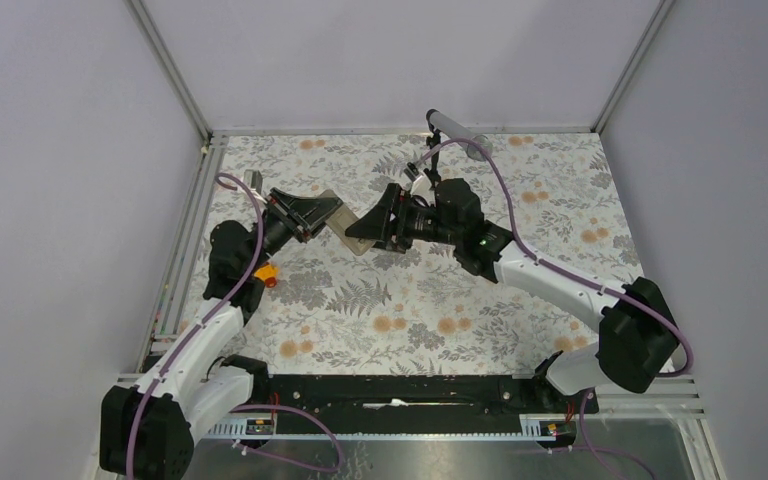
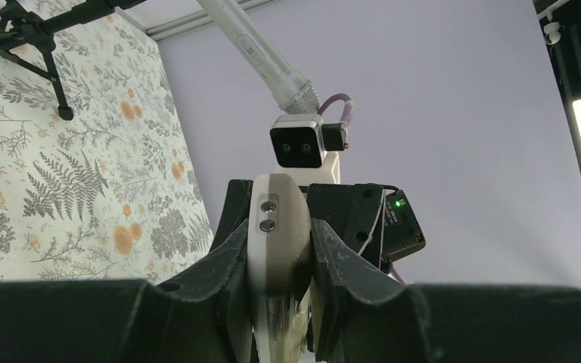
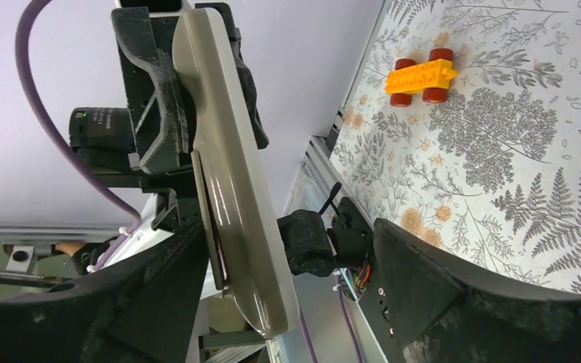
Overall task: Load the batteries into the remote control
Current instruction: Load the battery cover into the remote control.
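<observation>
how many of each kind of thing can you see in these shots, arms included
remote control: 1
orange toy car: 1
black tripod: 1
robot arms: 2, left arm and right arm
batteries: 0 in view
total: 5

Remote control (image 1: 346,222) is up off the table (image 1: 430,320), mid-rear, between the two grippers: left gripper (image 1: 328,214) on its left end, right gripper (image 1: 372,226) straddling its right end. Toy car (image 1: 266,273) sits on the table further left and nearer, just beside the left arm (image 1: 215,325). A stand (image 1: 452,126) is at the back edge.
</observation>
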Robot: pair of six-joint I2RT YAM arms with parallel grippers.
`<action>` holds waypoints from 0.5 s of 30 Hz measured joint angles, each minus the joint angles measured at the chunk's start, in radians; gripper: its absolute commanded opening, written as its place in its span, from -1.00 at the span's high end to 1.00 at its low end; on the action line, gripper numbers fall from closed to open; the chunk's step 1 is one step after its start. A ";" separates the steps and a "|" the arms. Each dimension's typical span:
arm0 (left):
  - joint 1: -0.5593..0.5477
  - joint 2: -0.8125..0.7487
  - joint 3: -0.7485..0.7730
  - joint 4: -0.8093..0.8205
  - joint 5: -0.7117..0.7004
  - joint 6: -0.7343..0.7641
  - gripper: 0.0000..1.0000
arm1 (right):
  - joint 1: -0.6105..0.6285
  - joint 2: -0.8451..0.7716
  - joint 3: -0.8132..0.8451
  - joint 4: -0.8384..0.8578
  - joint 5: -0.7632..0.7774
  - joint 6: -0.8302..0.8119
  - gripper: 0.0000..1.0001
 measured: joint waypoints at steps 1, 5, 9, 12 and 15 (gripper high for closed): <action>0.000 0.000 0.006 -0.012 0.002 0.007 1.00 | 0.000 -0.002 0.000 -0.005 0.005 -0.005 -0.75; 0.008 0.000 0.011 -0.031 0.007 0.031 1.00 | -0.004 -0.034 0.000 -0.072 0.039 -0.006 -0.77; 0.027 0.000 0.010 -0.031 0.008 0.062 1.00 | -0.010 -0.096 -0.002 -0.158 0.089 -0.005 -0.72; 0.037 0.008 0.010 -0.027 0.008 0.092 1.00 | -0.013 -0.165 -0.023 -0.203 0.130 -0.004 -0.46; 0.040 0.016 0.010 -0.028 0.008 0.119 1.00 | -0.015 -0.221 -0.059 -0.198 0.148 0.011 -0.22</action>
